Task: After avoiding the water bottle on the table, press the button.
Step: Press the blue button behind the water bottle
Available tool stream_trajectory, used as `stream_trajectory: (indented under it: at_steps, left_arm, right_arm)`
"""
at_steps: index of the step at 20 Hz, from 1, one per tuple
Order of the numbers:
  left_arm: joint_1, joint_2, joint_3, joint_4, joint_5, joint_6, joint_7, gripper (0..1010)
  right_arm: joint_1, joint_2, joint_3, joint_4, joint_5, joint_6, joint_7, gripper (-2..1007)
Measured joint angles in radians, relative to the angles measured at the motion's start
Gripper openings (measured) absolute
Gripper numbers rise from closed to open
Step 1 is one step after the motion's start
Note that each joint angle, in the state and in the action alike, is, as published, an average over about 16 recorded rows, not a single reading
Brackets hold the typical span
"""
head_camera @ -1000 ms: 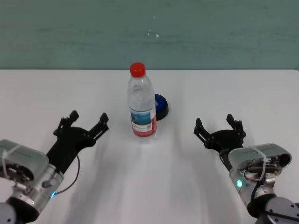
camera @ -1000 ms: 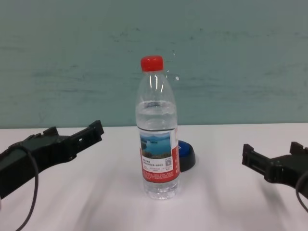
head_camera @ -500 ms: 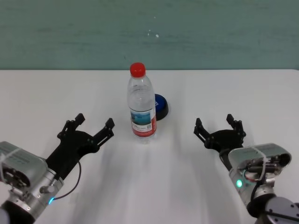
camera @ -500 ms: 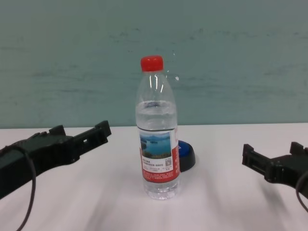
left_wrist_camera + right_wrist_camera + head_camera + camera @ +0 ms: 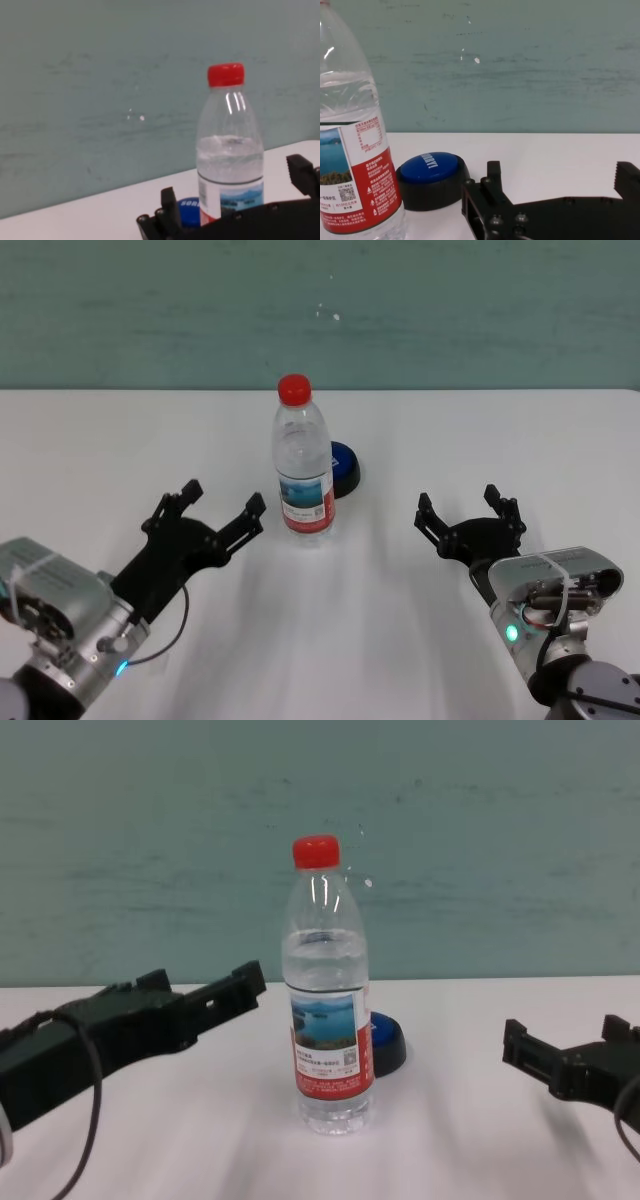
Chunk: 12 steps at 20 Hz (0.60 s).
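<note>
The button (image 5: 343,468) is sitting flat on the white surface (image 5: 480,440), blue dome facing up, white lettering on it too small to read — directly behind the water bottle (image 5: 303,465). The bottle is standing upright, red cap on top, its label showing a lake photo and a QR code. The left end effector (image 5: 219,517) is hovering just left of the bottle, fingers spread, gripping nothing. The right end effector (image 5: 468,511) is resting well apart on the right — likewise spread and empty.

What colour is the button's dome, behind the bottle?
Blue, on a black base; the button shows best in the right wrist view.
</note>
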Motion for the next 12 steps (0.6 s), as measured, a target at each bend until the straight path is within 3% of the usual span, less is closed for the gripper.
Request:
stream_trajectory:
  at_steps: [12]
  left_arm:
    - [-0.015, 0.009, 0.025, 0.005, -0.004, -0.001, 0.005, 1010]
  right_arm:
    - [0.0, 0.0, 0.0, 0.0, 0.0, 0.0, 0.0, 1004]
